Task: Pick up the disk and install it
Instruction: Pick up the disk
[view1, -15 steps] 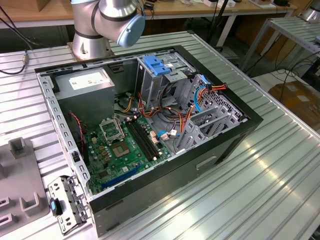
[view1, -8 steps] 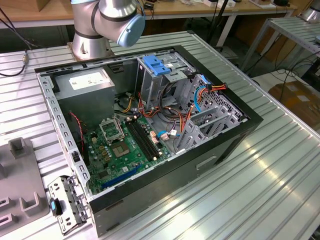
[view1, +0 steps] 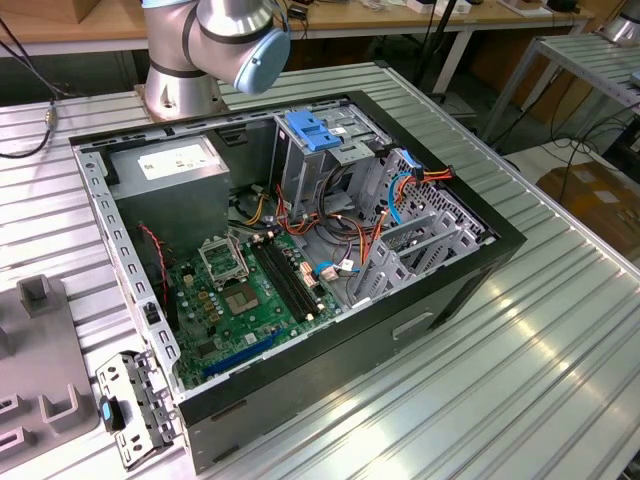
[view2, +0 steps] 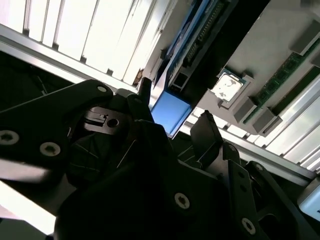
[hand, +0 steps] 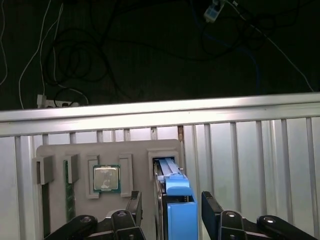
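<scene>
Gripper (hand: 171, 199) sits right at the disk (hand: 176, 182), which stands on edge in a slot of the grey tray (hand: 125, 147), next to the chip (hand: 106, 178). Jaws are spread, one on either side of the blue rails, not pinching yet. My worry: if they close off-centre, the disk could tilt and jam in the slot, or slip on that plastic.
</scene>
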